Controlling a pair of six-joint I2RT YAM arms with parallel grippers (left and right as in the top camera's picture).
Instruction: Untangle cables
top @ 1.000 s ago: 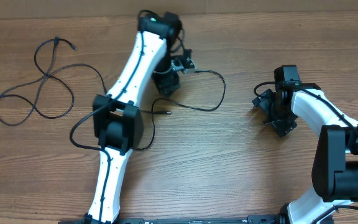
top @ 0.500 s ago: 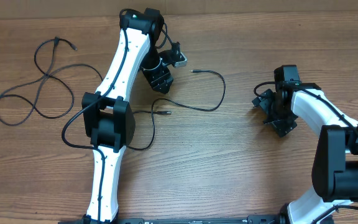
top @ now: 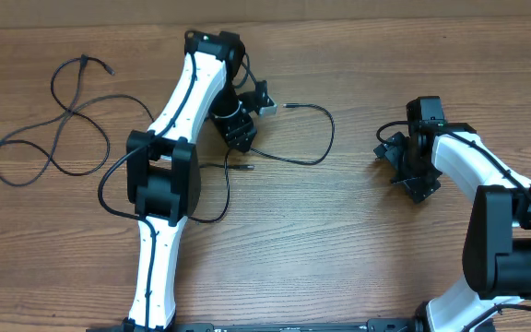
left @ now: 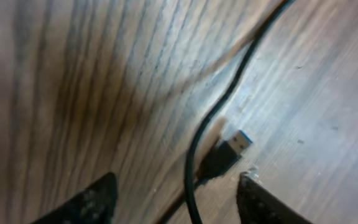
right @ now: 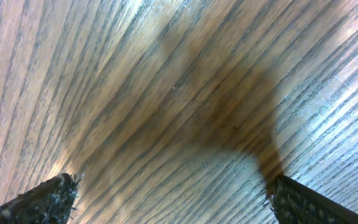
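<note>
One thin black cable (top: pixel 326 129) loops across the table's middle, with one small plug end (top: pixel 289 106) near the left arm's wrist. My left gripper (top: pixel 241 138) hangs low over it. In the left wrist view the cable (left: pixel 194 146) runs between the two fingertips (left: pixel 86 202), touching neither, with a USB plug (left: pixel 232 150) lying just beyond them. The left gripper (left: pixel 176 205) is open. A second long cable (top: pixel 63 120) winds in loose curves at the far left. My right gripper (top: pixel 406 169) rests open at the right, and the right wrist view (right: pixel 179 202) holds only bare wood.
Another small plug (top: pixel 238 167) lies beside the left arm's elbow (top: pixel 162 180), where the arm's own thicker wire loops out. The table's back edge (top: pixel 385 17) runs along the top. Wood shows between the two arms.
The left arm swung its wrist left, then came back down toward the middle cable, and its jaws narrowed a little. The right arm has not moved.
</note>
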